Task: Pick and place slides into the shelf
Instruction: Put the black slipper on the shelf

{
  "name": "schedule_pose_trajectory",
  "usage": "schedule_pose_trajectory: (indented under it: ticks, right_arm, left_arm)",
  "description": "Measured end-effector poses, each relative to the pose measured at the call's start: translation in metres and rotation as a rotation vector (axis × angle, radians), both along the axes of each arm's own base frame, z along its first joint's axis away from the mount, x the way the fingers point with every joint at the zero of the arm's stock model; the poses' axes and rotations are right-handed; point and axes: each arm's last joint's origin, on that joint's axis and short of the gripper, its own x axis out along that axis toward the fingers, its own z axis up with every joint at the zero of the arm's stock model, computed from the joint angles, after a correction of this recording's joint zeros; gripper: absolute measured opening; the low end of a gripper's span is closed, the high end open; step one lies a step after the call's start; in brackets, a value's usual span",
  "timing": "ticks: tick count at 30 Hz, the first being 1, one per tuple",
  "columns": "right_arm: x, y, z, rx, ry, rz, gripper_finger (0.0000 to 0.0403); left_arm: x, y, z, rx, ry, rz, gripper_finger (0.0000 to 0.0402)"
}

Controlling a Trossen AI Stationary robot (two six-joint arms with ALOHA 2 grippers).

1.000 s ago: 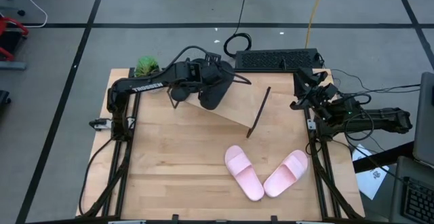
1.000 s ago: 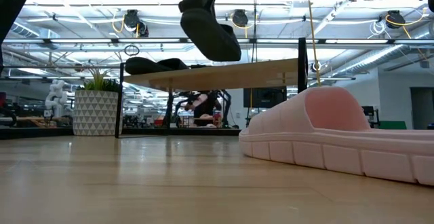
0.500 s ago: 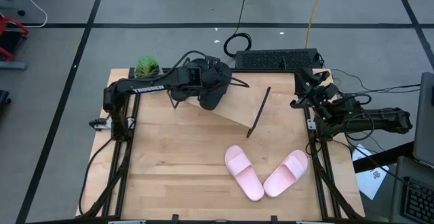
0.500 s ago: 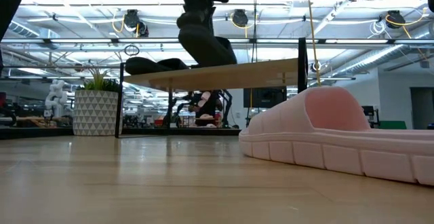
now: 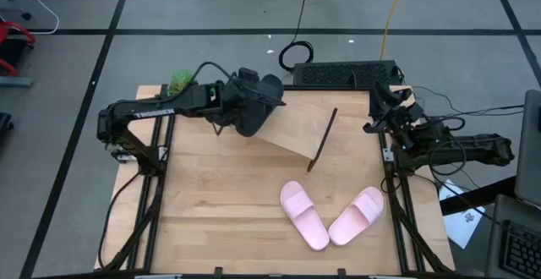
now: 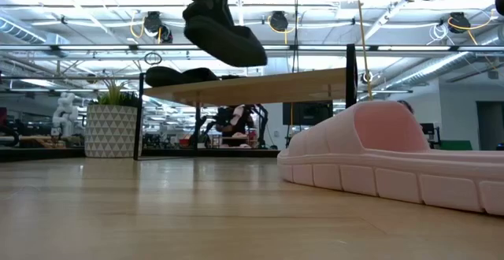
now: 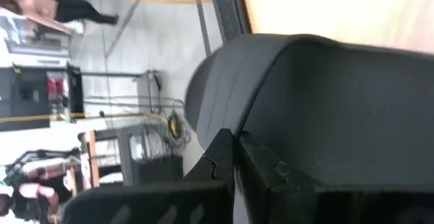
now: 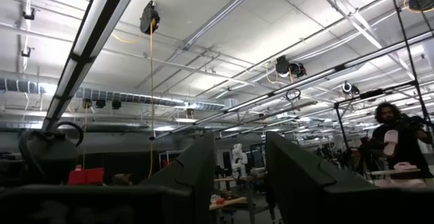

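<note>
— Two pink slides (image 5: 328,218) lie heel to heel at the lower centre of my overhead picture; the shelf (image 5: 297,129) sits upper centre. My left gripper (image 5: 239,103) pinches a black slide (image 5: 256,108) over the shelf's left end. My right gripper (image 5: 390,110) waits at the right edge, fingers parted.

— And from table height?

— The black one (image 6: 223,35) hangs above the board; its mate (image 6: 183,75) lies on it.

— Left wrist?

— Fingers (image 7: 224,156) clamped on the rim. It looks light and bendy, so I'd grip the strap or sidewall.
</note>
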Motion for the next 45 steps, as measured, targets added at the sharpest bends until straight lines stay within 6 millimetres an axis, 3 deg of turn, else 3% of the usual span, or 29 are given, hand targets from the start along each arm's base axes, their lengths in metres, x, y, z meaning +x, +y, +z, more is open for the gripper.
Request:
schedule_pose_trajectory:
  ticks: [15,24,45]
  right_arm:
    - [0.003,0.000,-0.002,0.030,-0.015,0.031,0.0121]
    - [0.003,0.000,-0.002,0.030,-0.014,0.031,0.0121]
    - [0.003,0.000,-0.002,0.030,-0.015,0.032,0.0121]
  left_arm:
    - [0.000,0.015,-0.004,-0.076,-0.022,-0.055,0.0000]
    - [0.002,0.016,-0.027,-0.057,0.006,-0.038,0.0000]
    - [-0.001,0.023,-0.029,-0.118,-0.012,0.003,0.0000]
